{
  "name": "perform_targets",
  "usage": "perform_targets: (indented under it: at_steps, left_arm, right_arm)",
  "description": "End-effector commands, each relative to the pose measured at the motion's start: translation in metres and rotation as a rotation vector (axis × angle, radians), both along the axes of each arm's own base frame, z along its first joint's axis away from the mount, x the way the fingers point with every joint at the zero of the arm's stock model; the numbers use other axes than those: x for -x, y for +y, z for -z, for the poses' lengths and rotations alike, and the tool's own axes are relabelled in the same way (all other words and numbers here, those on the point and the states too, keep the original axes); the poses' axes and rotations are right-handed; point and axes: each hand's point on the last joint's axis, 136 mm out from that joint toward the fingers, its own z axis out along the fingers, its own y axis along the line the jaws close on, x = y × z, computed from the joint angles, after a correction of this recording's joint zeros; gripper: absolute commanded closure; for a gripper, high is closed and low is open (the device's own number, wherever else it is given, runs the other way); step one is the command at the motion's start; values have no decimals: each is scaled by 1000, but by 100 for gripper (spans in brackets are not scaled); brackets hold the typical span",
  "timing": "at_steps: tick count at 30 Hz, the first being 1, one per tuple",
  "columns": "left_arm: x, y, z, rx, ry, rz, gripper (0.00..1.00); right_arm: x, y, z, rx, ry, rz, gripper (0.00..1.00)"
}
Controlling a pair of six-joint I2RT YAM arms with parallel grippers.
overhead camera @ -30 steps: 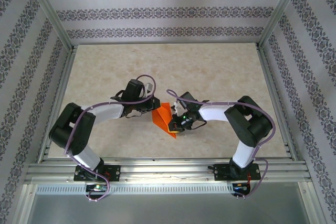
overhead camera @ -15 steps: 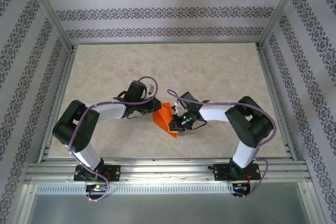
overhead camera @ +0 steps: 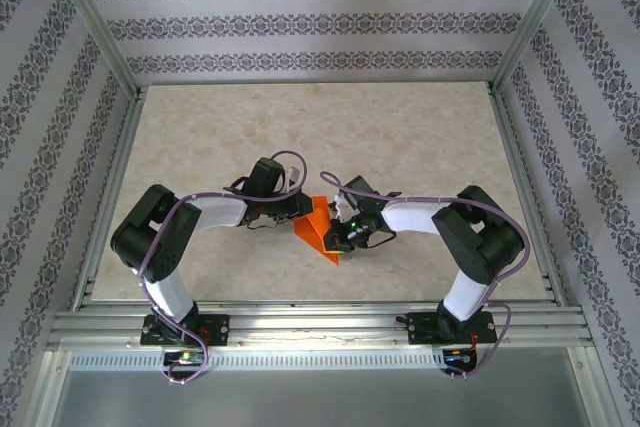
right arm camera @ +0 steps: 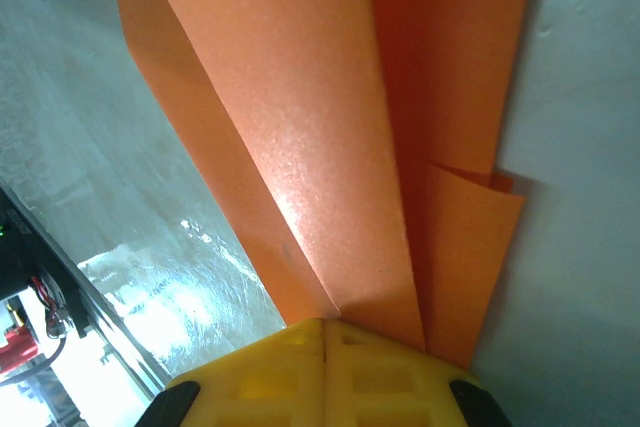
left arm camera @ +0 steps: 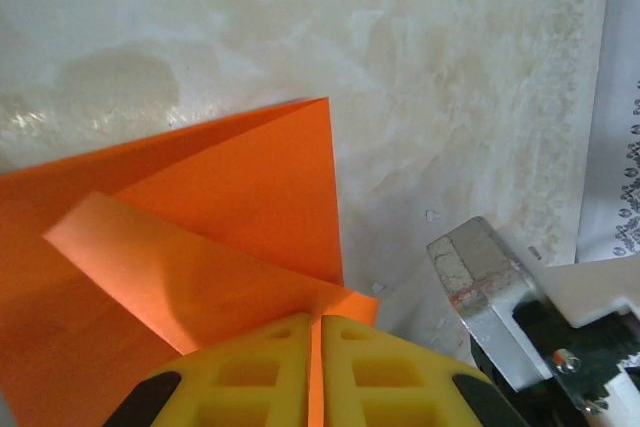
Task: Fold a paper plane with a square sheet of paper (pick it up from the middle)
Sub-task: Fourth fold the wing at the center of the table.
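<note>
A pale marbled surface (overhead camera: 410,142) lies inside walls papered with grey patterned stripes (overhead camera: 300,25). The orange paper plane (overhead camera: 317,228) sits near its middle, and both arms meet there.

Left of the plane, the left arm (overhead camera: 165,247) rises from its base and bends sharply at the elbow. Its white forearm reaches low and level to the right, toward the plane. The left pincer (overhead camera: 299,211) meets the plane's upper left edge. In the left wrist view its yellow fingers (left arm camera: 250,372) are pressed together on the paper, with a thin orange line showing in the seam between them. Beyond them the plane spreads in overlapping folded layers, one corner pointing away over the surface.

Right of the plane, the right arm (overhead camera: 480,242) mirrors this pose, elbow out and forearm stretched left. The right pincer (overhead camera: 336,238) grips the plane's right side near its pointed near end. In the right wrist view its yellow fingers (right arm camera: 390,377) are closed on long creased layers of the plane that run away from them.
</note>
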Motion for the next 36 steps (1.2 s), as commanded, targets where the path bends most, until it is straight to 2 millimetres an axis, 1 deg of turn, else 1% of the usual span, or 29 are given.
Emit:
perform_targets:
  at_steps: [1,6,9,11,15,17,18,24,26,28,31,36]
  left_arm:
    - [-2,-11,-1,29,-15,24,87]
    - [5,-1,30,-34,58,-8,88]
    - [10,5,44,-57,91,-34,89]
    - [12,6,46,-55,92,-35,89]
    - [14,10,50,-72,101,-41,90]
    - [14,9,49,-70,95,-39,90]
    - [14,9,48,-69,92,-37,90]
    - [15,9,47,-73,92,-29,90]
    - [15,10,48,-74,92,-29,90]
    - [15,10,48,-74,91,-30,90]
    - [15,12,49,-84,94,-37,91]
    - [15,14,52,-95,96,-41,92]
  right_arm:
    - [7,-17,16,96,47,37,100]
    - [3,-12,10,77,39,38,100]
    - [-2,-6,0,38,27,45,100]
    - [-8,-1,-10,13,9,59,100]
    - [-25,14,-41,-71,-55,92,100]
    - [-34,20,-48,-90,-70,104,99]
    - [-37,22,-49,-89,-72,105,99]
    - [-60,36,-34,-88,-54,151,99]
    - [-62,41,-28,-87,-36,144,98]
    - [-59,39,-16,-58,-16,145,98]
    - [-45,27,5,-5,31,140,98]
    - [-18,9,21,20,74,122,96]
